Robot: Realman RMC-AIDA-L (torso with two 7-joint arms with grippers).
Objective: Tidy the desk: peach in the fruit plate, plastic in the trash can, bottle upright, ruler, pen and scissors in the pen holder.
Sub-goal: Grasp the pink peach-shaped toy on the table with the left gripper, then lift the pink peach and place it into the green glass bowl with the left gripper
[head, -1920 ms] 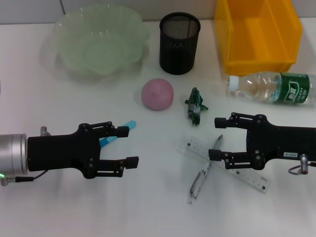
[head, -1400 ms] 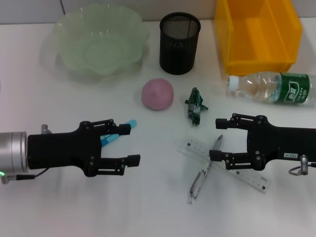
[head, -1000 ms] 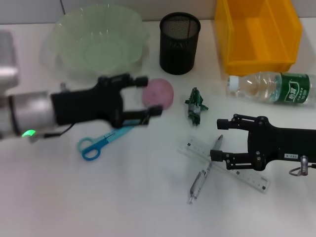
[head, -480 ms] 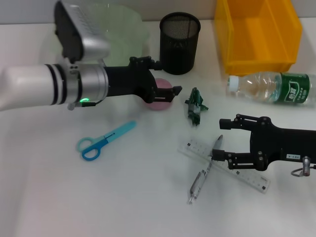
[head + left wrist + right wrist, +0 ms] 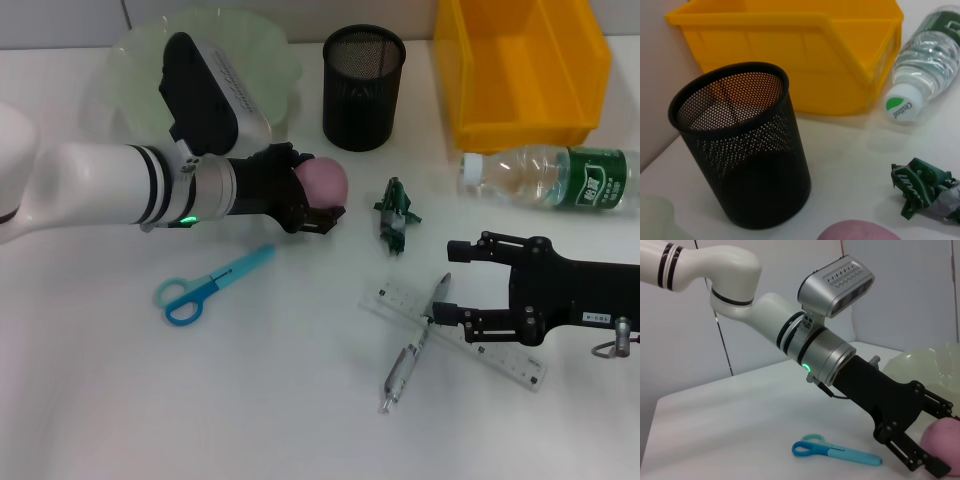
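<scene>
My left gripper [image 5: 314, 184] is open, its fingers on either side of the pink peach [image 5: 324, 178], which still rests on the table. Behind it sit the pale green fruit plate [image 5: 130, 60] and the black mesh pen holder [image 5: 364, 90]. A crumpled green plastic wrapper [image 5: 397, 215] lies right of the peach. The bottle [image 5: 550, 180] lies on its side before the yellow trash can [image 5: 520, 80]. My right gripper [image 5: 445, 282] hovers open over the clear ruler [image 5: 398, 298] and the silver pen [image 5: 405, 365]. The blue scissors [image 5: 210, 285] lie at the left.
The left wrist view shows the pen holder [image 5: 745, 165] close up, with the yellow bin [image 5: 790, 55], the bottle's cap [image 5: 899, 104] and the wrapper [image 5: 925, 192] beyond it. The wall runs just behind the plate and bin.
My left arm swung from the scissors up and right to the peach, and its fingers now straddle it. The scissors lie uncovered. My right gripper has barely moved.
</scene>
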